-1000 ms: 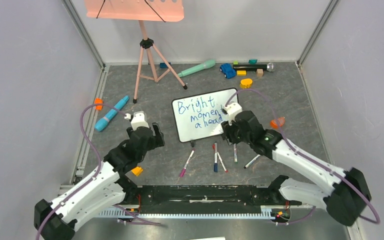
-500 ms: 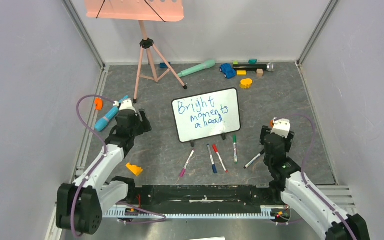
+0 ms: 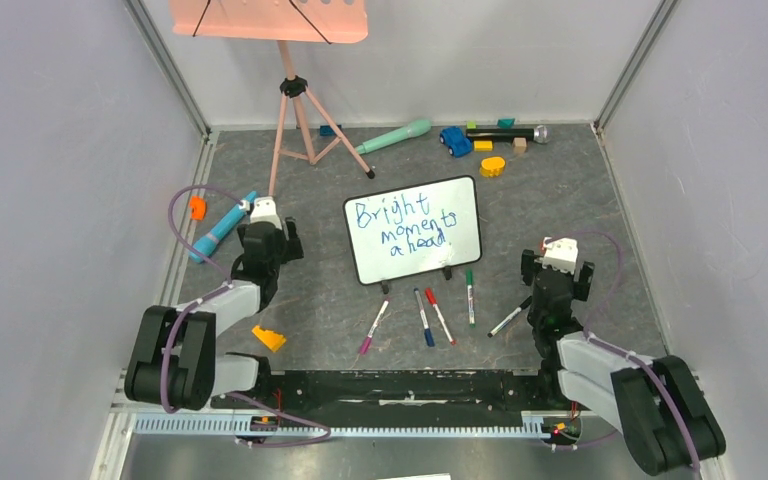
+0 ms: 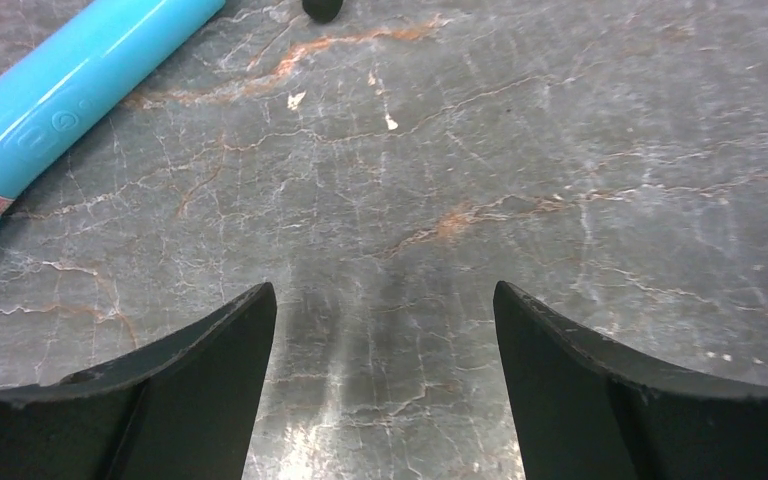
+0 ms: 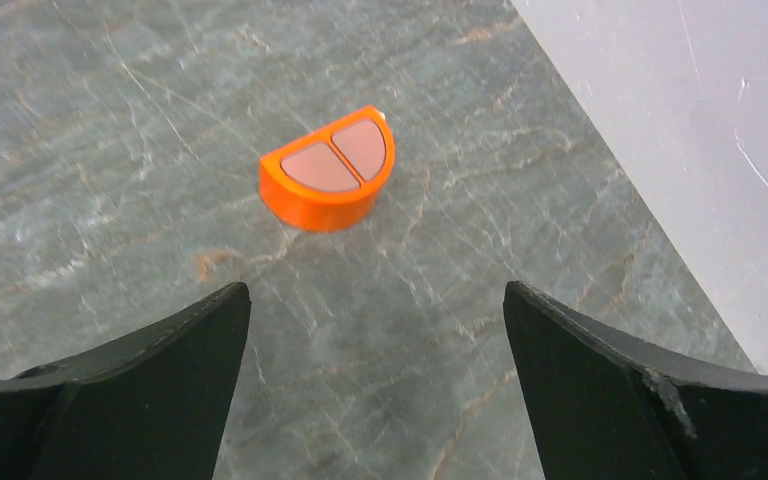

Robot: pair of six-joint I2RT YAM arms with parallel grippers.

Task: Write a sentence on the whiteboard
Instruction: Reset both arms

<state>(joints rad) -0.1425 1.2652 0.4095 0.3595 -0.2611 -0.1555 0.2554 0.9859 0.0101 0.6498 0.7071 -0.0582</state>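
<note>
The whiteboard stands on its two black feet in the middle of the floor. The sentence is in blue marker on three lines: "Bright moments ahead". My left gripper is left of the board and apart from it. In the left wrist view that left gripper is open over bare floor. My right gripper is right of the board, also apart. Seen from the right wrist, the right gripper is wide open and holds nothing.
Several markers lie in front of the board: magenta, blue, red, green, black. A blue cylinder lies left. An orange half-disc sits ahead of the right gripper by the wall. The pink stand and toys are at the back.
My right arm has pulled back from the whiteboard to the near right, and its jaws have opened wide. My left arm has folded back to the left, still open.
</note>
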